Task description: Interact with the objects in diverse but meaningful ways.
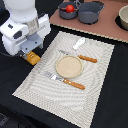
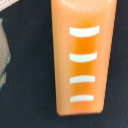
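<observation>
The yellow-orange bread-like block [image 1: 33,58] sits at the exterior view's left, on the dark table just off the placemat's edge. My gripper [image 1: 30,52] is directly over it, and its fingers partly show below the hand. In the wrist view the block [image 2: 82,57] fills most of the frame, with several white ridges across it; a finger shows at the left edge. A red tomato [image 1: 70,8] lies inside a grey pot [image 1: 63,12] at the back. A white fish [image 1: 79,43] rests on the far part of the placemat.
A striped placemat [image 1: 35,82] holds a beige plate [image 1: 69,66], an orange-handled fork [image 1: 66,80] and a knife [image 1: 80,56]. A second grey pot [image 1: 90,14] and a bowl [image 1: 123,17] stand on the brown board at the back.
</observation>
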Available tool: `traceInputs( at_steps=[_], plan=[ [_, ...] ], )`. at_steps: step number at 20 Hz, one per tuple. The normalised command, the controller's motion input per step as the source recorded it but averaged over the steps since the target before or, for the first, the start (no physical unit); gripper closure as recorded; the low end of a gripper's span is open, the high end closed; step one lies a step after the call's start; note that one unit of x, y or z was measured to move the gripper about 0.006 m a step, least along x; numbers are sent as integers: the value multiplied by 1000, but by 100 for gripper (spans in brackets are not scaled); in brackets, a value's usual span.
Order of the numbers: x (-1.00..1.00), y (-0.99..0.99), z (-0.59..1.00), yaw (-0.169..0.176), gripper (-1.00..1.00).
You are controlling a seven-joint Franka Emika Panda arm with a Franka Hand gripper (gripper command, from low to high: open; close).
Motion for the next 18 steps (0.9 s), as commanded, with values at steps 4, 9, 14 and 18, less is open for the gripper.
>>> traceInputs(
  at_steps=[4, 9, 14, 18],
  plan=[
    [0, -21, -359, 29, -100],
    [5, -8, -299, 33, 100],
    [23, -2, -277, 33, 100],
    [1, -27, -275, 29, 100]
  ],
)
